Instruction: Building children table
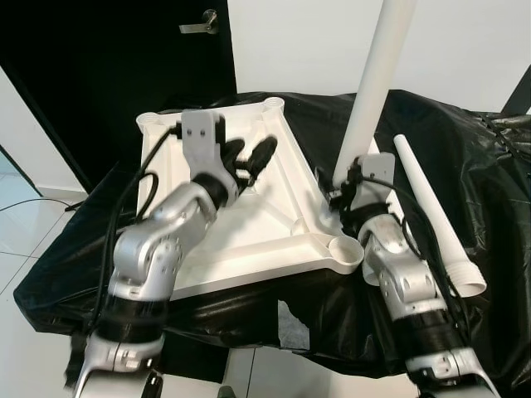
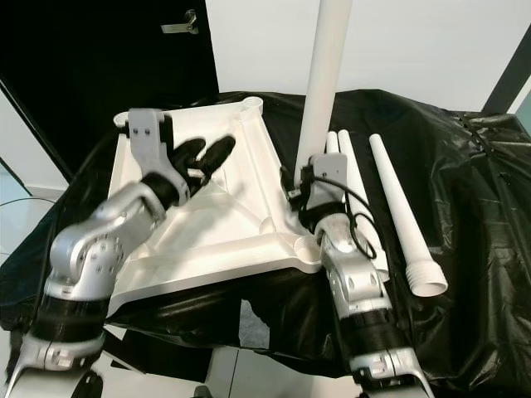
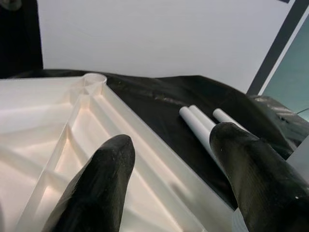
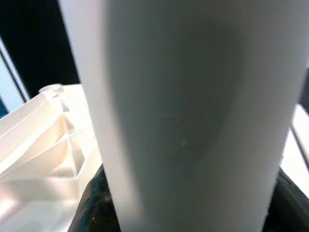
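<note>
We see the white tabletop (image 1: 249, 207) lying upside down on the counter (image 2: 465, 207), which is draped in black cloth, its ribbed underside facing up and one corner reaching toward the counter's near edge. Round leg sockets sit at its corners; the near right socket (image 1: 344, 247) stands empty.

One white leg (image 2: 325, 75) stands nearly upright at the tabletop's right edge, its long axis running up out of the top of the head views and leaning slightly to the right. Our right gripper (image 2: 300, 192) is closed around its lower end, just beside the tabletop's rim. In the right wrist view the leg (image 4: 193, 116) looms close, with black fingers (image 4: 91, 208) pressing its sides.

Our left gripper (image 1: 249, 157) hovers over the middle of the tabletop, fingers spread and holding nothing. The left wrist view looks between those two fingers (image 3: 101, 183) across the ribs to the far right corner socket (image 3: 94, 79).

Spare legs lie flat on the cloth to the right of the tabletop, long axes running from the far edge toward the near edge. The right eye view shows a pair of legs (image 2: 344, 166) side by side, and a single leg (image 2: 402, 207) farther right with its flared end (image 2: 430, 282) toward us.
</note>
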Available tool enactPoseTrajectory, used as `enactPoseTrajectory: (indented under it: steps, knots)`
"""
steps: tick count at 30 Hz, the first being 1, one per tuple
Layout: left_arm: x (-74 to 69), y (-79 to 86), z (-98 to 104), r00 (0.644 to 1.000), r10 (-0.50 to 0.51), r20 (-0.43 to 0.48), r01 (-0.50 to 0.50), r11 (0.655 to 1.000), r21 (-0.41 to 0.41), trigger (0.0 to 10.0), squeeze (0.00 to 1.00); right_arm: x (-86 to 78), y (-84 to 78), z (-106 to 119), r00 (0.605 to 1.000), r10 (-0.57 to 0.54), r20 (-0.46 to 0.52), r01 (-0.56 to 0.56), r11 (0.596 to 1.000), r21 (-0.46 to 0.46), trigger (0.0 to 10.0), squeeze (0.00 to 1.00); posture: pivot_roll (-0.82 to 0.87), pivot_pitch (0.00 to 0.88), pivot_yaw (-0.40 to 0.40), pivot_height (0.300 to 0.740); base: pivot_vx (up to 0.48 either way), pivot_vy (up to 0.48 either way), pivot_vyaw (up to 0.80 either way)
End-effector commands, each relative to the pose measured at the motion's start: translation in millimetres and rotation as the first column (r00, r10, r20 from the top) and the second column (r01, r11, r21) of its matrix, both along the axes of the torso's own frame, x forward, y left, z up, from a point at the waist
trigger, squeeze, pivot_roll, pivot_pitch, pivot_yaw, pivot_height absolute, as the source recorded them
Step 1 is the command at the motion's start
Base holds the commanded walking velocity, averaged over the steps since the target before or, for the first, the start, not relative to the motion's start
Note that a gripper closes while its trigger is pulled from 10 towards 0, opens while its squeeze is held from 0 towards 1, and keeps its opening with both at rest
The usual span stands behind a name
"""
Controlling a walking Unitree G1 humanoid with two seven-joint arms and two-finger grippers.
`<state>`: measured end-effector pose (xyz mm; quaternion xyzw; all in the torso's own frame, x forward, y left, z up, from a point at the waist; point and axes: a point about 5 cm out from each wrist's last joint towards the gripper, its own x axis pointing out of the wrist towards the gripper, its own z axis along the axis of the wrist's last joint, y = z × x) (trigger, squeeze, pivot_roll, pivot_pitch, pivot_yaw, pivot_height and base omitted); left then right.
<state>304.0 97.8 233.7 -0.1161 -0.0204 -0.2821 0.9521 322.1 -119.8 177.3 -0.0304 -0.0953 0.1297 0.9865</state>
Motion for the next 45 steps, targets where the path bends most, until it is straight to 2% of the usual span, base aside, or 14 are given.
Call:
enactPoseTrajectory:
  steps: [1,7,10,11,12,13,15,22,27,31,40,45]
  knots:
    - [-14.2,-10.9,3.6,0.962,-0.254,0.099,0.253,0.967,0.026,10.0,0.00,-3.8,1.9,5.1,0.999,0.022,0.025,-0.022,1.000,0.017,10.0,0.00,0.03,0.000,0.016,0.740,0.000,0.000,0.00]
    - [-18.9,-10.0,-5.8,0.961,-0.253,0.110,0.249,0.967,0.053,10.0,0.00,-9.1,4.2,5.7,0.998,0.044,0.049,-0.045,0.999,0.022,10.0,0.00,0.04,0.000,0.014,0.740,0.000,0.000,0.00]
    - [-20.8,-10.3,-9.6,0.960,-0.259,0.107,0.256,0.966,0.041,10.0,0.00,-11.7,5.1,6.6,0.997,0.055,0.059,-0.056,0.998,0.031,10.0,0.00,0.04,0.000,0.011,0.740,0.000,0.000,0.00]
    - [-24.1,-10.9,-14.7,0.956,-0.272,0.112,0.268,0.962,0.053,10.0,0.00,-15.3,5.6,6.6,0.996,0.063,0.068,-0.066,0.997,0.036,10.0,0.00,0.04,0.000,0.010,0.740,0.000,0.000,0.00]
    - [-29.3,-10.8,-27.0,0.945,-0.302,0.123,0.285,0.948,0.139,10.0,0.00,-20.4,5.3,4.9,0.996,0.066,0.066,-0.069,0.997,0.039,10.0,0.00,0.04,0.000,0.014,0.740,0.000,0.000,0.00]
    - [-29.3,-10.8,-27.0,0.945,-0.302,0.123,0.285,0.948,0.139,10.0,0.00,-20.4,5.3,4.9,0.996,0.066,0.066,-0.069,0.997,0.039,10.0,0.00,0.04,0.000,0.014,0.740,0.000,0.000,0.00]
    - [-33.1,-10.1,-36.0,0.937,-0.329,0.119,0.303,0.933,0.196,10.0,0.00,-22.2,5.0,3.3,0.996,0.063,0.059,-0.065,0.997,0.033,10.0,0.00,0.03,0.000,0.017,0.740,0.000,0.000,0.00]
    - [-39.6,-7.6,-59.2,0.932,-0.352,0.082,0.323,0.912,0.252,10.0,0.00,-26.1,2.1,-2.3,0.998,0.043,0.036,-0.044,0.999,0.030,10.0,0.00,0.03,0.000,0.026,0.740,0.000,0.000,0.00]
    - [-37.8,-4.8,-67.9,0.940,-0.335,0.069,0.308,0.915,0.260,10.0,0.00,-28.3,0.4,-6.7,0.999,0.040,0.030,-0.041,0.999,0.029,10.0,0.00,0.03,0.000,0.034,0.740,0.000,0.000,0.00]
    - [-30.9,1.3,-75.3,0.956,-0.287,0.057,0.263,0.929,0.260,10.0,0.00,-27.6,-2.5,-12.3,0.998,0.047,0.028,-0.047,0.999,0.008,10.0,0.00,0.02,0.000,0.048,0.740,0.000,0.000,0.00]
    - [-25.4,4.8,-79.7,0.960,-0.272,0.061,0.246,0.930,0.272,10.0,0.00,-24.0,-6.6,-11.1,0.999,0.042,0.033,-0.042,0.999,-0.006,10.0,0.00,0.02,0.000,0.042,0.740,0.000,0.000,0.00]
    - [-23.3,1.4,-80.4,0.957,-0.282,0.067,0.254,0.927,0.275,10.0,0.00,-21.6,-8.8,-8.9,0.998,0.032,0.045,-0.031,0.999,-0.017,10.0,0.00,0.02,0.000,0.048,0.740,0.000,0.000,0.00]
